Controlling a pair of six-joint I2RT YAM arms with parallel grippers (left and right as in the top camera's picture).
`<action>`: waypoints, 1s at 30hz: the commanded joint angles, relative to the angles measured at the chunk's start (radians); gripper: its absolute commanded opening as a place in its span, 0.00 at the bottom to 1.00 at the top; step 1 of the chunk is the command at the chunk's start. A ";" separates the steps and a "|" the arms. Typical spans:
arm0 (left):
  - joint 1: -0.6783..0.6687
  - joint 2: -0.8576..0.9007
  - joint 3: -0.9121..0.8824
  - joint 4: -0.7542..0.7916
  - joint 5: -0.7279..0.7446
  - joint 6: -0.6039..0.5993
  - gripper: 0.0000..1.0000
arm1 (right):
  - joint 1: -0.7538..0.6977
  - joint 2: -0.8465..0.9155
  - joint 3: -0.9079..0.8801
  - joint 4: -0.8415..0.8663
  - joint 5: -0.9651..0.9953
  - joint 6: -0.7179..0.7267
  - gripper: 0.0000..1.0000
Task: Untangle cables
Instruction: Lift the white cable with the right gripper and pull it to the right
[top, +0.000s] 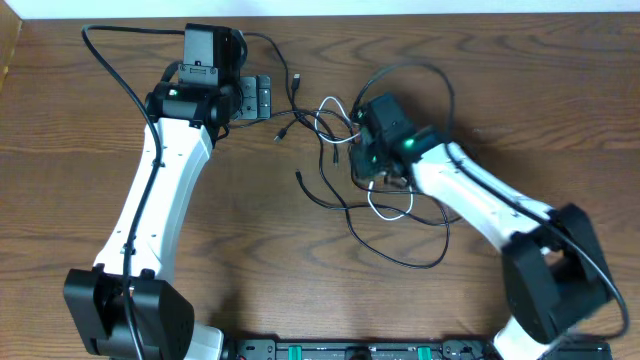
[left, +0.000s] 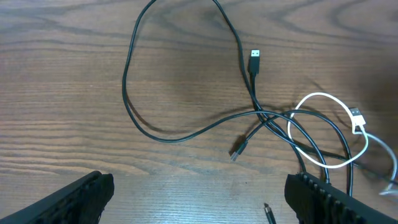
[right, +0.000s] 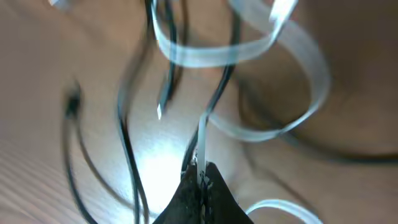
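Overhead view, cables (top: 338, 128): knotted heap in the middle of the tabletop (top: 250, 240), black strands crossing a white cable (right: 205, 57), loose plugs trailing toward the left arm.
Right tool (right: 200, 180): pinched fully closed on a strand of that white one, I'd guess to drag it out of the black loops.
Left tool (left: 199, 183): fingers spread wide, gripping nothing, hovering just beside the tangle's left edge, probably ready to pin a black strand.

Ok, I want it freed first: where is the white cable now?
The white cable loops through the black cables just right of centre overhead, at the right gripper; its plug shows in the left wrist view.
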 joint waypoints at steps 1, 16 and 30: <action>0.001 0.005 -0.001 -0.003 -0.006 -0.002 0.93 | -0.066 -0.193 0.161 0.030 0.027 -0.005 0.01; 0.000 0.005 -0.001 -0.003 -0.006 -0.002 0.93 | -0.171 -0.585 0.286 0.422 0.141 -0.130 0.01; 0.000 0.005 -0.001 -0.003 -0.006 -0.002 0.93 | -0.171 -0.591 0.286 0.542 0.508 -0.328 0.01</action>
